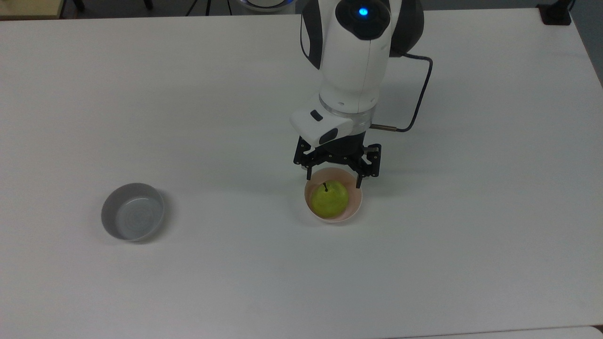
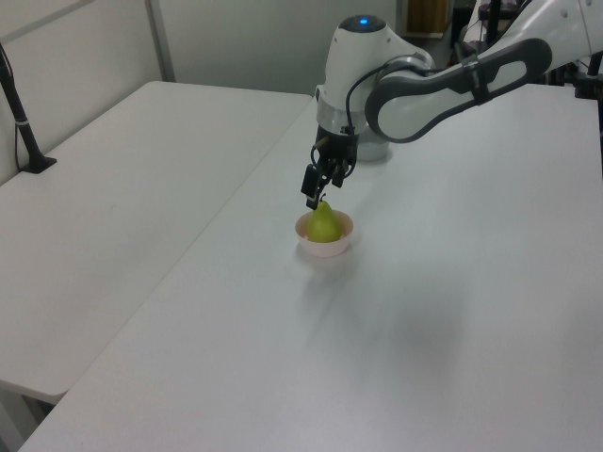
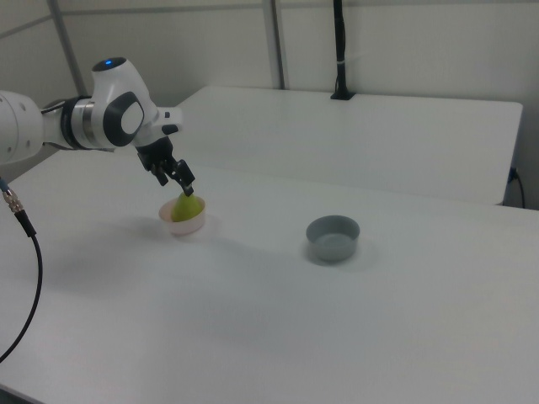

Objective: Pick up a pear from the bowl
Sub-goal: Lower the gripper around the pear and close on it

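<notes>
pear (image 1: 330, 201): 1 | pink bowl (image 1: 354, 205): 1 | grey bowl (image 1: 133, 212): 1 | tables (image 2: 452, 282): seemingly 2

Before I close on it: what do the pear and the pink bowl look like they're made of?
The pear: smooth, evenly yellow-green skin with a soft sheen and a thin dark stem; probably a plastic replica, though real fruit can't be ruled out. The pink bowl: thin, uniform wall, matte pale pink with a lighter rim; looks like plastic, possibly glazed ceramic.

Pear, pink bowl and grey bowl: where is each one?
pear (image 1: 330, 201), top view, on its yellow-green skin.
pink bowl (image 1: 355, 203), top view, on its rim beside the pear.
grey bowl (image 3: 332, 238), right view, on its inner hollow.
</notes>
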`<state>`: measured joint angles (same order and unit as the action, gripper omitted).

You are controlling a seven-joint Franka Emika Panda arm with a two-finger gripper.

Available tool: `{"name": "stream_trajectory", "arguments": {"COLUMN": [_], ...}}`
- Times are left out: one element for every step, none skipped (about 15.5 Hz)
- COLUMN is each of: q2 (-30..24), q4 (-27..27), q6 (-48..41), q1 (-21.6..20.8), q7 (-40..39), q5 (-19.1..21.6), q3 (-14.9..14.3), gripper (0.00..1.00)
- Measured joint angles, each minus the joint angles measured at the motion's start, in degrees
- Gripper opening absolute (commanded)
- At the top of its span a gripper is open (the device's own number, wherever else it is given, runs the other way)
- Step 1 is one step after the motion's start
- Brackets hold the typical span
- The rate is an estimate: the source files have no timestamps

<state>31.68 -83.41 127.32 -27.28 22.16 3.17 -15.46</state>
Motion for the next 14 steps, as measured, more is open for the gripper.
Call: {"name": "stream_trajectory", "arguments": {"q2": [0.8,1.2,1.6,2.0,2.4,2.8,3.2,3.8,4.3,5.1,5.5,5.8,6.0,6.1], "q4": [0.0,0.0,0.0,0.0,0.0,0.1,0.1,0.1,0.1,0.2,0.2,0.2,0.2,0.2], "q6": [0.0,0.0,0.0,0.0,0.0,0.0,0.0,0.0,0.0,0.6,1.9,3.0,3.7,4.0], "q1": [-0.1,-0.1,-0.1,-0.1,-0.1,-0.1,-0.2,-0.2,-0.3,-0.6,-0.8,-0.8,-0.8,-0.8], "q7": [0.0,0.0,0.0,0.0,0.0,0.0,0.0,0.0,0.0,0.0,0.0,0.0,0.0,0.0], "q5": [-0.1,-0.2,-0.4,-0.5,-0.6,-0.7,-0.7,-1.1,-1.7,-2.6,-2.9,-2.9,-2.9,-2.9], "q3": [0.0,0.0,0.0,0.0,0.0,0.0,0.0,0.1,0.1,0.1,0.1,0.1,0.1,0.1], "gripper": [1.0,1.0,1.0,1.0,1.0,1.0,1.0,1.0,1.0,1.0,1.0,1.0,1.0,1.0]}}
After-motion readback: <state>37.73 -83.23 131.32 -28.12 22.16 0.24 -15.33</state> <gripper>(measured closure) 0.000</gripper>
